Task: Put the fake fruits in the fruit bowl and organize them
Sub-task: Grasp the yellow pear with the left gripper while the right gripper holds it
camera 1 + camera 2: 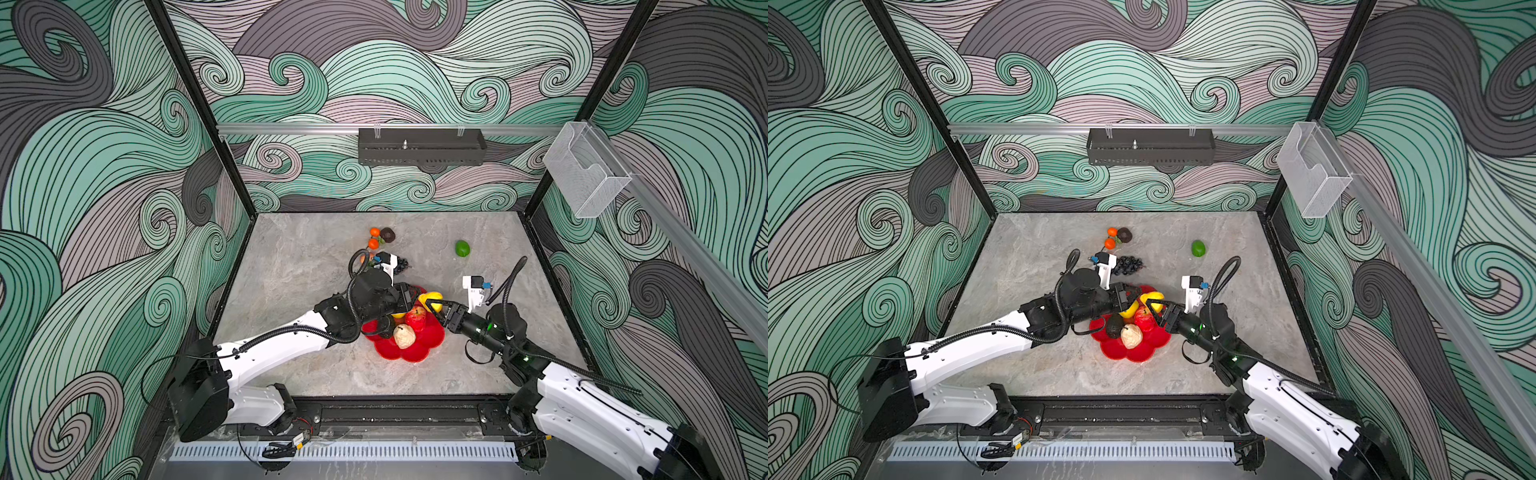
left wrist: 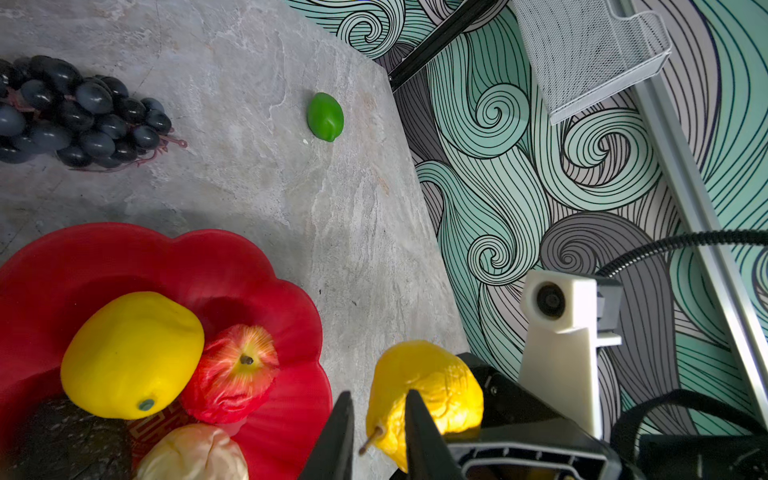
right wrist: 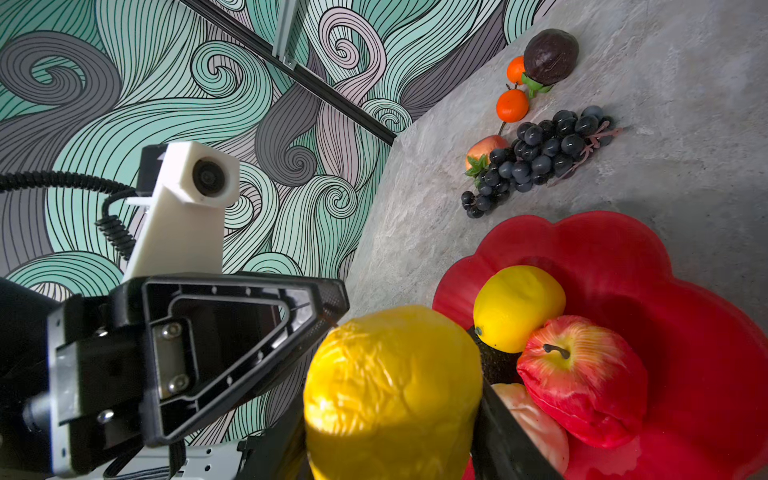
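Right hand point(image 3: 392, 432) grips a crinkled, glossy yellow pear point(image 3: 390, 374).

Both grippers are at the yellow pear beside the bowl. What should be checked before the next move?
1. Right gripper shut on the yellow pear: ok.
2. Left gripper straddles the pear's stem end: ok.
3. Left grip firm enough for the right to let go: not ok, a gap shows on one side.
4. Bare room in the red flower-shaped bowl, beyond the lemon and apple: ok.
5. Lime and grape bunch lie on the table, clear of the pear: ok.
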